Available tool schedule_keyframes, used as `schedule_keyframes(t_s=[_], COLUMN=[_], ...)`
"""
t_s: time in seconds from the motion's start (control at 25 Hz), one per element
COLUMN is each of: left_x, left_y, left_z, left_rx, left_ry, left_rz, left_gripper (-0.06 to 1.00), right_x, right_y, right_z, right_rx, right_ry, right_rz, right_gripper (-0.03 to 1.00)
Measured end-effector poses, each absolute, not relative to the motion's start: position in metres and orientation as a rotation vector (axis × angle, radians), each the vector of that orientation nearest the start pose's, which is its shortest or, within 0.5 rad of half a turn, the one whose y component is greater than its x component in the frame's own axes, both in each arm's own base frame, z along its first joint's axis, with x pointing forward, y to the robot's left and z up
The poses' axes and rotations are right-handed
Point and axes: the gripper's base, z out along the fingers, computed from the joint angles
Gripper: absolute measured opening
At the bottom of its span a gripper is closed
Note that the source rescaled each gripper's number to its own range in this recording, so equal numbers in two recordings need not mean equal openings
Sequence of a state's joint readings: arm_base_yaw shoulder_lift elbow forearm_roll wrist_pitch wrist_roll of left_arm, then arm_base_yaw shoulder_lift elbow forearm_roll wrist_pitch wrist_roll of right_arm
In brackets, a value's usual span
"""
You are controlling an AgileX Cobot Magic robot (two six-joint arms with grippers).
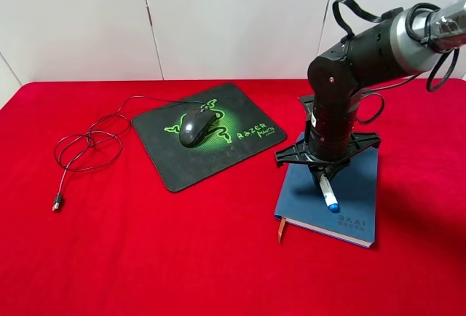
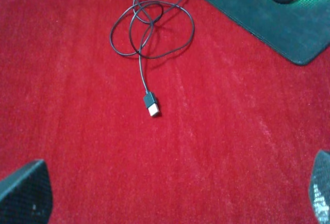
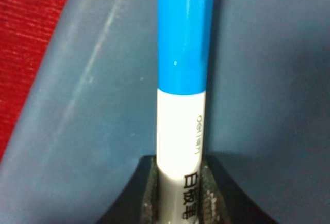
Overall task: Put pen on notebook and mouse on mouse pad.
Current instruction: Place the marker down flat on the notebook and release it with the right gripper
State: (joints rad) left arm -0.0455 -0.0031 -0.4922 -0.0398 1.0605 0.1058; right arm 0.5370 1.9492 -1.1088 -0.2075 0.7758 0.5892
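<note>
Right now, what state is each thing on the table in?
pen: clamped in the right gripper, over the notebook
notebook: closed, flat
mouse: resting on the mouse pad
mouse pad: flat
cable: loosely coiled, unplugged
left gripper: open, empty

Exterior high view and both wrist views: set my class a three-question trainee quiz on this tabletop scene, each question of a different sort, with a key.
1. True or false: the dark oval computer mouse lies on the red cloth, off the black green-logo mouse pad.
2. What does the right gripper grip? A) USB plug B) white blue-capped pen C) ribbon bookmark
3. Fill in: the pen's blue cap is over the blue-grey soft-cover ______.

Key: 1 false, it sits on the pad. 2 B, white barrel between its fingers. 3 notebook.
</note>
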Motion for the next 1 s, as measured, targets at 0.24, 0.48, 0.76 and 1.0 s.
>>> schedule_keyframes(t_s=[0.24, 0.48, 0.76, 1.0], left_x=[-0.0046, -0.0046, -0.0046, -0.0046], left_y=[-0.003, -0.003, -0.003, -0.003], left_z=[0.2752, 0.2752, 0.2752, 0.2752], left_rx=[0.156, 0.156, 0.156, 0.157], left_ry=[2.042, 2.042, 2.042, 2.042], left_rz=[-0.01, -0.01, -0.01, -0.011], left_gripper=[1.0, 1.0, 1.0, 1.0], right_x=[0.3017, 0.3019, 0.3022, 0.3016], right_y=[0.1635, 0.1601, 0.1597, 0.1611], right_z=[0.1259, 0.1267, 0.1268, 0.1333], right_rx=[-0.153, -0.215, -0.263, -0.241], right_ry=[3.015, 3.016, 3.011, 3.0], right_rz=[-0.166, -0.209, -0.218, -0.179], right_gripper=[0.27, 0.92, 0.98, 1.0])
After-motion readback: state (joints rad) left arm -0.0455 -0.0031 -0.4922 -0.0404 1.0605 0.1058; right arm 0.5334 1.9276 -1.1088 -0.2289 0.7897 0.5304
